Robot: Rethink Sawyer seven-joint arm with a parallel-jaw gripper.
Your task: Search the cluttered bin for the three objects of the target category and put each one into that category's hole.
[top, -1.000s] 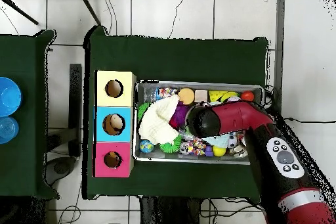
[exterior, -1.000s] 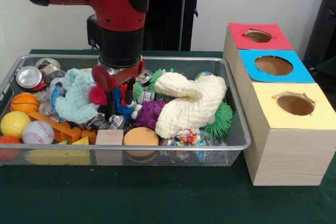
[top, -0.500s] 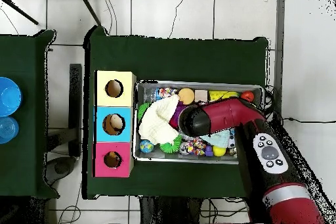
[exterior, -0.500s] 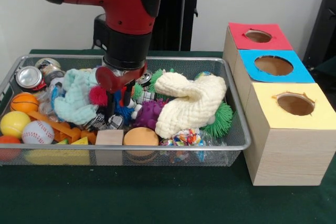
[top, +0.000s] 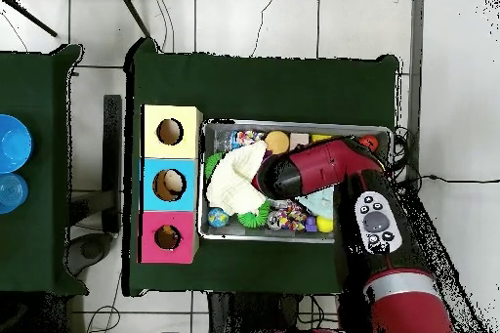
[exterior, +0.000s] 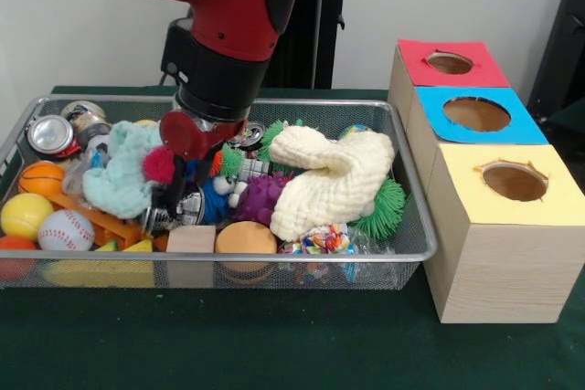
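Clutter fills a wire mesh bin (exterior: 416,226) on a dark green surface (exterior: 274,344), where a red and black Sawyer arm (exterior: 228,15) reaches down into the left-centre of the pile. Its end effector (exterior: 183,196) is sunk among the toys beside a mint-green cloth (exterior: 119,180) and a red fuzzy pom-pom (exterior: 159,164); whether it is open or closed on anything cannot be made out from either view. Just to its right lie a blue plush toy with white eyes (exterior: 218,196) and a purple spiky ball (exterior: 263,195), with a large cream knitted cloth (exterior: 334,180) draped across the middle of the bin and a green spiky ball (exterior: 384,209) touching that cloth's right edge. Along the near rim sit a wooden block (exterior: 190,239), an orange disc (exterior: 245,237) and a yellow wedge (exterior: 139,246). At the left end are a baseball (exterior: 66,230), a yellow ball (exterior: 25,216), a small basketball (exterior: 42,178) and crushed drink cans (exterior: 51,134). Beside the bin's right end stand three wooden boxes, each with a round hole in its coloured top: a red box (exterior: 450,63) farthest back, a blue box (exterior: 477,114) in the middle and a yellow box (exterior: 514,182) nearest the camera. In the overhead view the arm (top: 322,168) covers much of the bin (top: 210,231).
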